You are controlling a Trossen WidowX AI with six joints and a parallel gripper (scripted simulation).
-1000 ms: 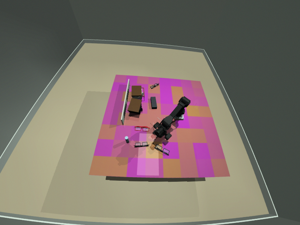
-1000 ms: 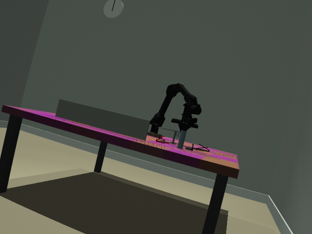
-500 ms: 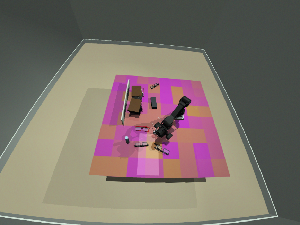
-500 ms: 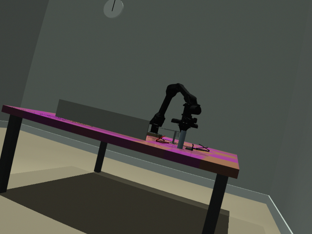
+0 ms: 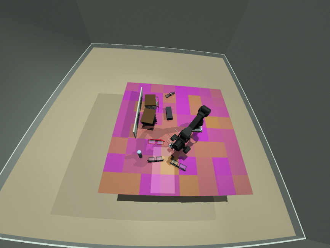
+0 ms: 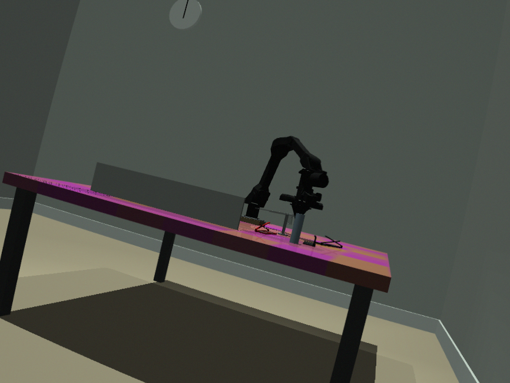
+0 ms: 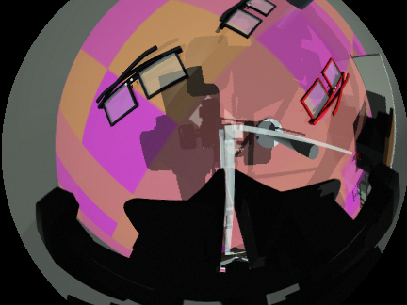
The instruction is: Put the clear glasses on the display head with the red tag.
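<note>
My gripper [image 5: 177, 146] [image 6: 300, 213] [image 7: 230, 175] points down above the table and is shut on the clear glasses [image 6: 272, 211] [image 7: 229, 198]. One pale temple stretches sideways in the wrist view. Their lenses are hard to make out. Two display heads stand at the back left in the top view: a rear one [image 5: 149, 100] with orange-brown framed glasses at its face, and a nearer, turned one [image 5: 148, 116]. The glasses are away from both heads. The red tag cannot be made out clearly, so I cannot tell which head bears it.
A thin grey post [image 6: 285, 224] [image 7: 292, 142] stands beside the gripper. Red glasses [image 5: 156, 142] [image 7: 315, 99], black-framed glasses [image 5: 155, 159] [image 5: 178, 165] [image 5: 170, 94] and a blue-grey cylinder [image 5: 140, 153] [image 6: 297, 229] are around. A dark block [image 5: 169, 113] lies before the heads; a panel [image 5: 138, 113] [image 6: 164, 195] stands behind.
</note>
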